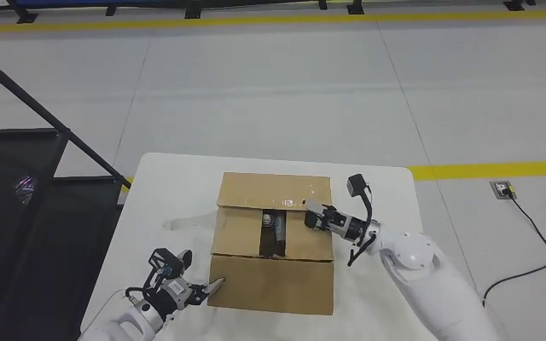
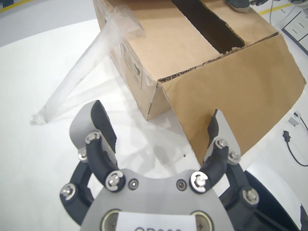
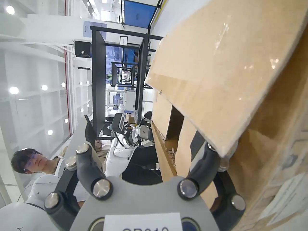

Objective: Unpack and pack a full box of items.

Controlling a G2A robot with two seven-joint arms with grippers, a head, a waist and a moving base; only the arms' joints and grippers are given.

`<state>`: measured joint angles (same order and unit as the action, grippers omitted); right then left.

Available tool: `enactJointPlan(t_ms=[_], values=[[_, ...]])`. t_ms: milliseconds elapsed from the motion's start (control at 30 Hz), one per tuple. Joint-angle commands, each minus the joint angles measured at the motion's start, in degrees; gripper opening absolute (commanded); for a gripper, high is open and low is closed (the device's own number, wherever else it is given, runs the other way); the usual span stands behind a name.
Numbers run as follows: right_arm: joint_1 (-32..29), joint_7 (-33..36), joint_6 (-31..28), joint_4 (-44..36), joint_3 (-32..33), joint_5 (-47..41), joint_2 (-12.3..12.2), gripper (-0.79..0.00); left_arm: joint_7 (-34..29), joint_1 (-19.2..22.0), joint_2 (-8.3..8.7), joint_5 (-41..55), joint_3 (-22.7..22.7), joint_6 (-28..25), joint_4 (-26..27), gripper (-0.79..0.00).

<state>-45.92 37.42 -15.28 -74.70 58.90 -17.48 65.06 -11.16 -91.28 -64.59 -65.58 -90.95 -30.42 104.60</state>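
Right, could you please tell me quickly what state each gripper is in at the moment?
Left gripper: open, holding nothing, beside the cardboard box.
Right gripper: open, at the box's top flap, not clamped on it.

Brown cardboard box mid-table, flaps parted, contents inside.

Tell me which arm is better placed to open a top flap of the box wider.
The right. The right gripper is open at a top flap, with the flap's edge against one finger. The left gripper is open low near the table, by the hanging front flap, away from the top.
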Motion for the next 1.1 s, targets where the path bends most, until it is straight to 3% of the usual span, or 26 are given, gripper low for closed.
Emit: enactJointPlan(t_ms=[0, 233, 567, 933, 1067], values=[[1.3, -4.3, -0.3, 1.0, -0.7, 1.2, 0.6, 0.000, 0.2, -0.1, 0.02, -0.1, 0.1, 0.3, 0.0, 0.000], [9.2, -13.9, -1.2, 7.8, -3.9, 2.4, 3.4, 0.000, 0.2, 0.0, 0.07, -0.3, 1.0, 0.8, -0.1, 0.000], [22.3, -25.2, 2.0, 23.9, -11.4, 9.1, 9.0, 0.000, 0.8, -0.4, 0.17, -0.7, 1.7, 1.3, -0.5, 0.000], [29.8, -19.9, 2.7, 38.9, -15.6, 6.8, 14.3, 0.000, 1.2, -0.6, 0.28, -1.0, 2.3, 1.8, -1.0, 0.000], [30.3, -19.0, -2.5, 40.7, -14.2, 4.0, 15.1, 0.000, 1.4, -0.6, 0.33, -1.0, 2.3, 1.9, -0.8, 0.000]])
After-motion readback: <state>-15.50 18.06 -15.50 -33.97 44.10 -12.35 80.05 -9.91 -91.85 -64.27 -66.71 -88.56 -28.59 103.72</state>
